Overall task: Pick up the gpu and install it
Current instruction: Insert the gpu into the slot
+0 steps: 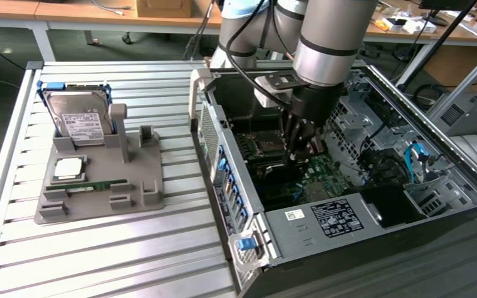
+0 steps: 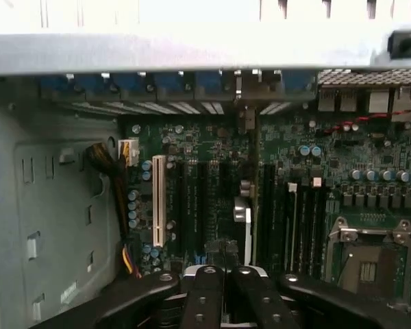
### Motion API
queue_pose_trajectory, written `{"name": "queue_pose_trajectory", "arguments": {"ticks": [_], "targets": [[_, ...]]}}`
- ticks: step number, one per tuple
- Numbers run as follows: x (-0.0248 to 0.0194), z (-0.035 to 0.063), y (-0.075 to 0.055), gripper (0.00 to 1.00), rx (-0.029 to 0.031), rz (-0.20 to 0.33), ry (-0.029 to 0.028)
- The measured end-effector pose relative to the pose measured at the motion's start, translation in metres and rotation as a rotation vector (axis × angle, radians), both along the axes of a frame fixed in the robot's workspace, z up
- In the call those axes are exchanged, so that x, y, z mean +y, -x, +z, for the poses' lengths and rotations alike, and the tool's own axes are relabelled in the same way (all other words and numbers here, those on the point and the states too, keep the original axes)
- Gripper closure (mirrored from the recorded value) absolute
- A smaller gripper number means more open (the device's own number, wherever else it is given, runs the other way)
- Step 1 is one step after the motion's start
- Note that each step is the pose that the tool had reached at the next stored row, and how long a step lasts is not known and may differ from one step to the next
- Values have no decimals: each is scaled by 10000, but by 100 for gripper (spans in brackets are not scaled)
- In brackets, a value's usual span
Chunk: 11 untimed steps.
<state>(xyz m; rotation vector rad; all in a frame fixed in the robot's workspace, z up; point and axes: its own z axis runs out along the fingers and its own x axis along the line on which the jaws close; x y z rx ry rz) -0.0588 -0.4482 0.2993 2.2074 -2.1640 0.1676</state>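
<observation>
The end effector's [image 2: 223,271] dark fingers are pressed together, nothing clearly held between them, just above the gpu [image 2: 253,179], which stands edge-on upon the green motherboard [image 2: 192,144] inside the open computer case [image 2: 48,205].
</observation>
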Motion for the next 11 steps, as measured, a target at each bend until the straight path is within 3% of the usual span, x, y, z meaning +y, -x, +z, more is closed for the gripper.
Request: {"name": "queue_pose_trajectory", "arguments": {"ticks": [1,2,5,6,7,9,10,11], "targets": [[0,0,-20,87,4,-1,-125],[0,0,-23,87,4,-4,-191],[1,0,-24,87,23,-8,-211],[0,-2,-24,87,112,-7,-213],[0,-4,-24,87,276,-10,-214],[0,-6,-24,87,478,-12,-220],[1,-6,-24,87,549,-12,-223],[0,-6,-23,87,563,-13,-222]]}}
